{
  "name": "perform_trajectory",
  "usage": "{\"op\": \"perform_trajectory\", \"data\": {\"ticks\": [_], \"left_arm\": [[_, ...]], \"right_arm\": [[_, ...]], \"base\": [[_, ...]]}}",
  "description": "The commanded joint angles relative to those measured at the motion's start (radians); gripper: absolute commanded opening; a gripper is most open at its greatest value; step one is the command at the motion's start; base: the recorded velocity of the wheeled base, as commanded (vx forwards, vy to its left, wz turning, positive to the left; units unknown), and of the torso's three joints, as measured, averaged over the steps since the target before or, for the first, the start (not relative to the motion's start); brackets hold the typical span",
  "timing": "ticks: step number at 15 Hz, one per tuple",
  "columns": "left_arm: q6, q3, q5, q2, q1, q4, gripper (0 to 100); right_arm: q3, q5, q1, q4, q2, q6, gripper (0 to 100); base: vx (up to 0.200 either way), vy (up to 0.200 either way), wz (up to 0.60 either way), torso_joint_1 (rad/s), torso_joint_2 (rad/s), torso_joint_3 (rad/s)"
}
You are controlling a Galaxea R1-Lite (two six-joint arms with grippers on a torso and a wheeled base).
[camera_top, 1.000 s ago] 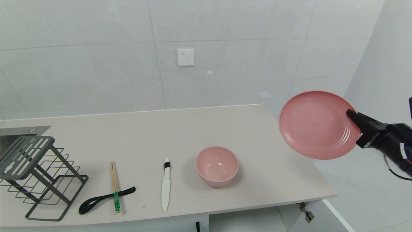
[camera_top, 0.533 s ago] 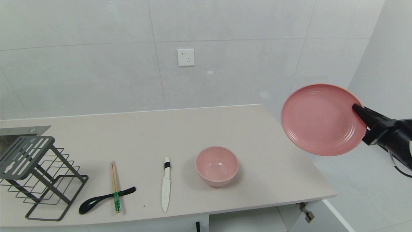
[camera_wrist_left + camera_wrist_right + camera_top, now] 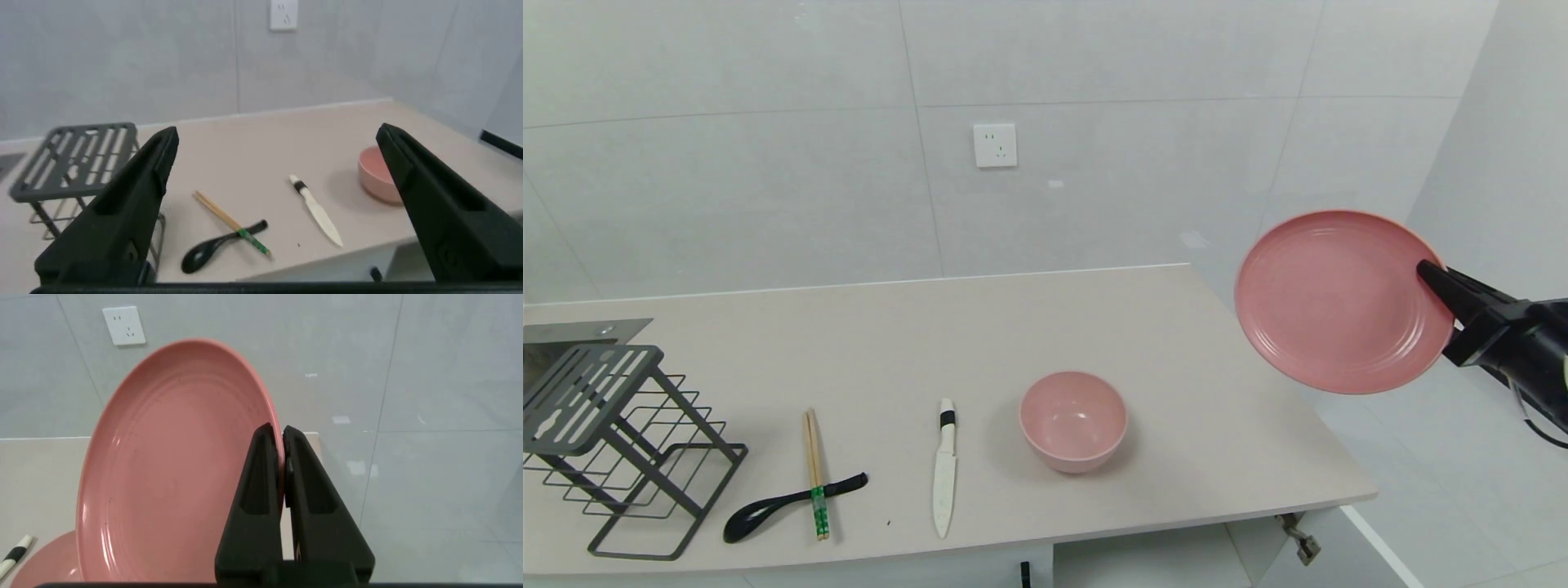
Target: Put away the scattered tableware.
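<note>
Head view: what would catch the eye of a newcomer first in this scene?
The pink plate, held tilted by its rim in the right end effector, hangs beyond the right end of the counter. Next, the pink bowl upright on the counter, with a white knife, chopsticks and a black spoon lying between it and the grey rack at the left.

The pink plate [image 3: 1331, 302] and bowl [image 3: 1072, 412] look like glossy, plain glazed ceramic. The rack [image 3: 584, 396] is dark painted metal, the chopsticks [image 3: 812, 457] pale wood, the spoon [image 3: 760, 514] glossy black. The worktop [image 3: 890, 343] is matt; the wall tiles [image 3: 768, 163] are smooth.
</note>
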Motion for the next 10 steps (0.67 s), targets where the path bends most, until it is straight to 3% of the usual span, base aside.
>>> {"op": "perform_trajectory", "data": {"ticks": [1,3,6,8,10], "left_arm": [[-0.039,-0.029,-0.007,0.259,-0.058,-0.010,100],[-0.050,-0.052,-0.047,0.394,-0.081,-0.008,100],[-0.035,-0.130,-0.138,0.584,-0.083,-0.011,100],[0.022,-0.203,-0.174,0.690,-0.087,-0.034,100],[0.040,-0.211,-0.191,0.766,-0.107,-0.123,100]], "right_arm": [[0.002,0.000,0.000,-0.001,0.007,0.000,0],[0.006,0.000,0.014,0.001,0.006,-0.002,0],[0.013,0.000,0.014,0.002,0.009,0.000,0],[0.014,0.000,0.014,0.002,0.015,0.000,0],[0.016,0.000,0.014,0.002,0.021,0.000,0]], "base": [[0.000,0.000,0.00,0.000,0.00,0.000],[0.000,0.000,0.00,0.000,0.00,0.000],[0.000,0.000,0.00,0.000,0.00,0.000],[0.000,0.000,0.00,0.000,0.00,0.000],[0.000,0.000,0.00,0.000,0.00,0.000]]}}
